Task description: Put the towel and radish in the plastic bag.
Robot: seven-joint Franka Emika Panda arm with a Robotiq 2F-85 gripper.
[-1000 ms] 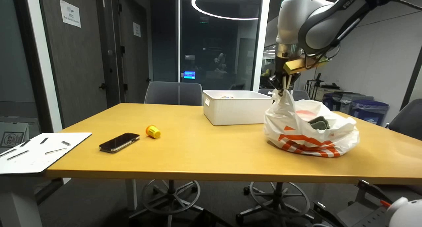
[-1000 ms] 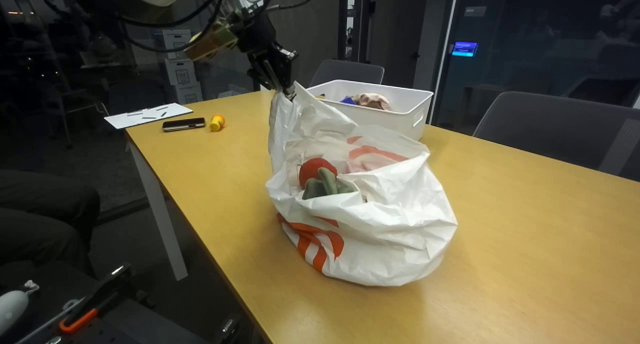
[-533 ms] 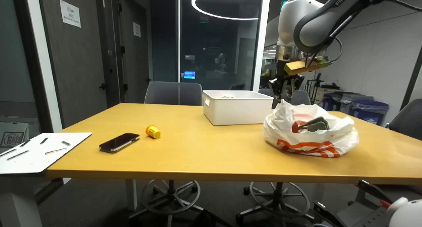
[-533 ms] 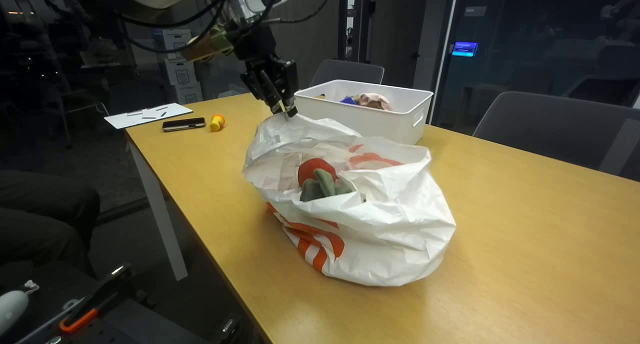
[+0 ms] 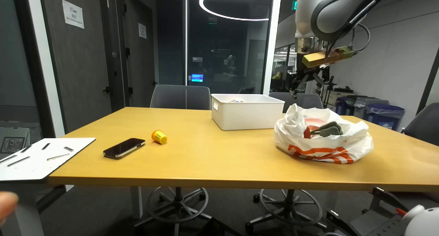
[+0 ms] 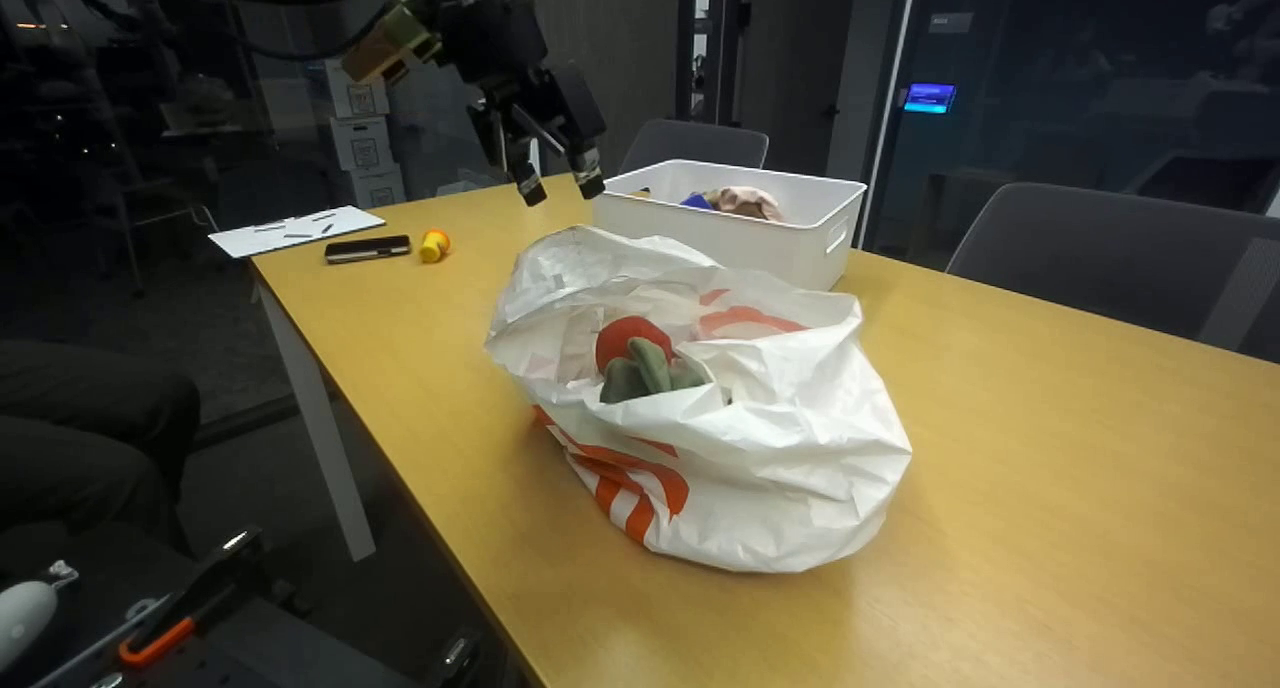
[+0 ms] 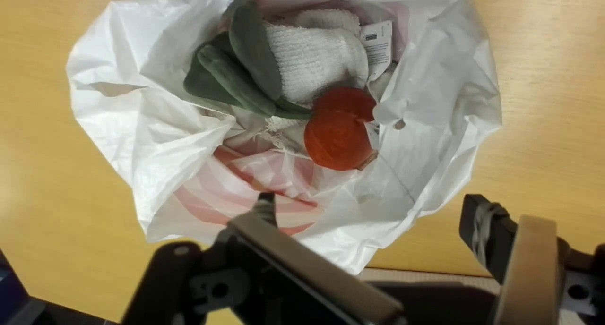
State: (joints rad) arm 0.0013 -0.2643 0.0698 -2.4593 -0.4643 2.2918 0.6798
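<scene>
The white plastic bag (image 6: 760,468) with orange print stands slumped on the table, its mouth turned up. Inside it, in the wrist view, lie the red radish (image 7: 338,136) with green leaves and the white ribbed towel (image 7: 312,60), which has a paper tag. The radish (image 6: 632,340) also shows in both exterior views; the towel is hidden there by the bag's wall. My gripper (image 6: 561,184) hovers above the bag's rim on the white bin's side, clear of the plastic. Its jaws (image 7: 371,216) are spread wide with nothing between them.
A white bin (image 6: 730,233) with several items stands close behind the bag. Farther along the table are a yellow-orange cup (image 5: 159,137), a black phone (image 5: 124,148) and a whiteboard sheet (image 5: 44,157). A person's fingertip (image 5: 7,205) shows at an exterior view's edge.
The gripper was shut on the bag's rim, pulling it up. It has let go, opened wide and risen away. The rim has sunk and spread outward, baring more of the radish.
</scene>
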